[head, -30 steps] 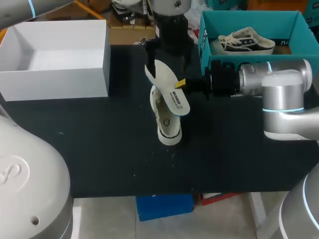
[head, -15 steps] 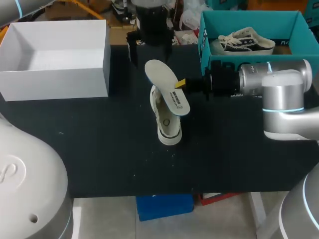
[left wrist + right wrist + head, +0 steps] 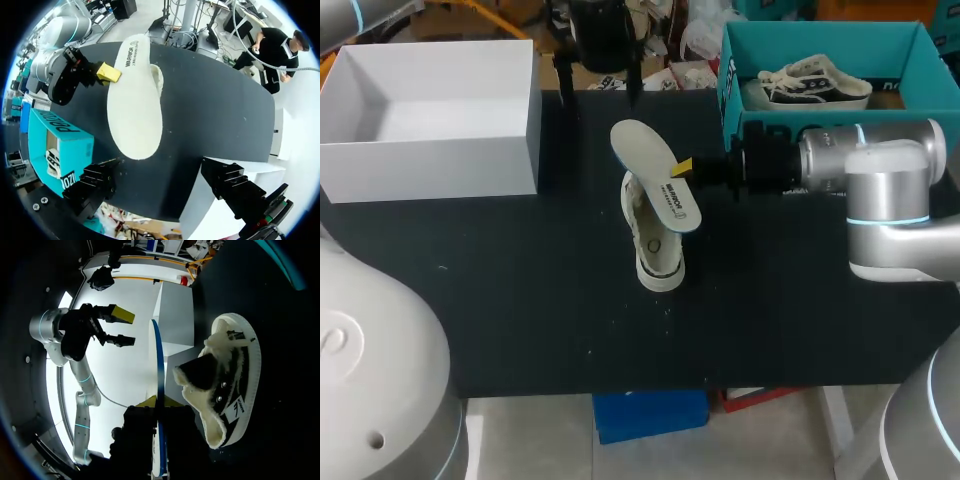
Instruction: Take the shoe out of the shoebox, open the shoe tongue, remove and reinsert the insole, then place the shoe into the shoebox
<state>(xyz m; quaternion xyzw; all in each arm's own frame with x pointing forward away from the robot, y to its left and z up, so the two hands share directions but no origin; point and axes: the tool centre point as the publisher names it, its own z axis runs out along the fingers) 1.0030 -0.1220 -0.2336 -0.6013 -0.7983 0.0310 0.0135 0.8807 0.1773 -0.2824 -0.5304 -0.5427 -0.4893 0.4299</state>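
a shoe (image 3: 658, 245) is set near the middle of the bench (image 3: 520, 300). an insole (image 3: 657, 188) is held over the shoe's far end. it is gripped at its right edge between the right jaws, which are brought in from the right side on the right arm (image 3: 840, 165). the shoebox (image 3: 820, 38) is placed at the rear right of the bench, behind the right arm, and a second shoe (image 3: 815, 82) is laid inside it. an open box (image 3: 430, 160) is stood at the rear left. the left jaws are hung spread apart at the rear edge, behind the insole and between the two boxes, and nothing is held in them.
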